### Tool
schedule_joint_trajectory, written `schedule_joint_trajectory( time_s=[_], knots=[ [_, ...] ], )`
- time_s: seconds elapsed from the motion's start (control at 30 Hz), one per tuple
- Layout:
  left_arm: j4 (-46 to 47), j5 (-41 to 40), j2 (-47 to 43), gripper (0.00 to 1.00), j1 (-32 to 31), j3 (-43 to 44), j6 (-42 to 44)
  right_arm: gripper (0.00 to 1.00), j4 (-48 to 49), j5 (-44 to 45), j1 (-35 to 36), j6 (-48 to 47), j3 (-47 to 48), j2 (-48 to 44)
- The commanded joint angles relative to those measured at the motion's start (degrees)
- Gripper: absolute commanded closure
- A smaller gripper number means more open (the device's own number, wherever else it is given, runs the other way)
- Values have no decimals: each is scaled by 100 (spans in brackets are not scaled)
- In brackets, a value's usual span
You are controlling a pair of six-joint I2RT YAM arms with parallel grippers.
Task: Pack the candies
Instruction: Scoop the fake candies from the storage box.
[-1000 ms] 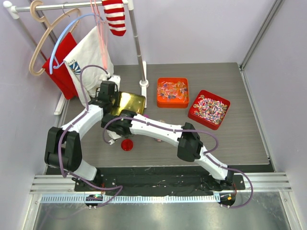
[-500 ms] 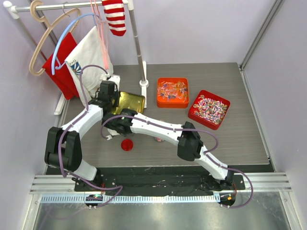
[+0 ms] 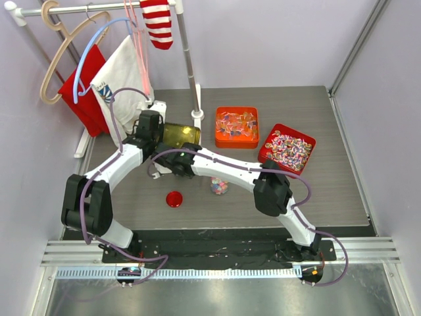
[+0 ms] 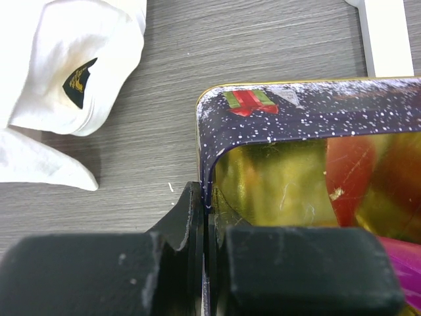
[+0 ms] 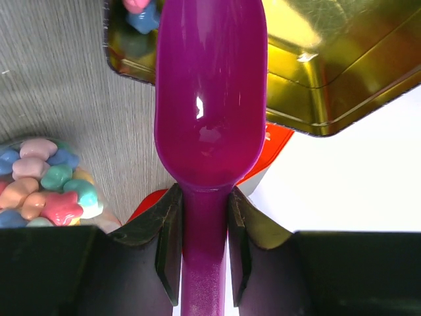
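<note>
Pinching tin [image 4: 283,108] wall, L hand [image 4: 205,214]; R hand [image 5: 204,217] grips scoop [image 5: 210,99].

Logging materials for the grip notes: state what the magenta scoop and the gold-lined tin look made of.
The magenta scoop looks like moulded plastic, glossy: one even colour with a soft white highlight. The tin is probably thin sheet metal: its gold inside mirrors colours and shows fine scratches, its outside is printed dark blue with white specks.
</note>
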Motion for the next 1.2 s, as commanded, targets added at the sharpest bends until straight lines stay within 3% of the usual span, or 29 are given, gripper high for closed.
schedule_joint_trajectory(
  time_s=[0.0,0.27,0.43,0.57,0.8,1.17],
  knots=[
    [311,83,-164,100,-25,166,-74,99,36,-72,15,122,454,-97],
    [294,48,-146,100,-25,175,-74,99,27,208,165,-326,112,-132],
    [241,1102,-94,100,378,175,-548,99,27,368,209,-669,514,-123],
    [215,1374,-6,100,572,140,-645,99,-60,271,200,-669,1016,-307],
    [109,1744,214,100,695,201,-786,99,-87,201,200,-643,999,-992],
    [-49,4605,943,100,1187,439,-1374,99,-868,-62,200,-687,989,-1556]
  ],
)
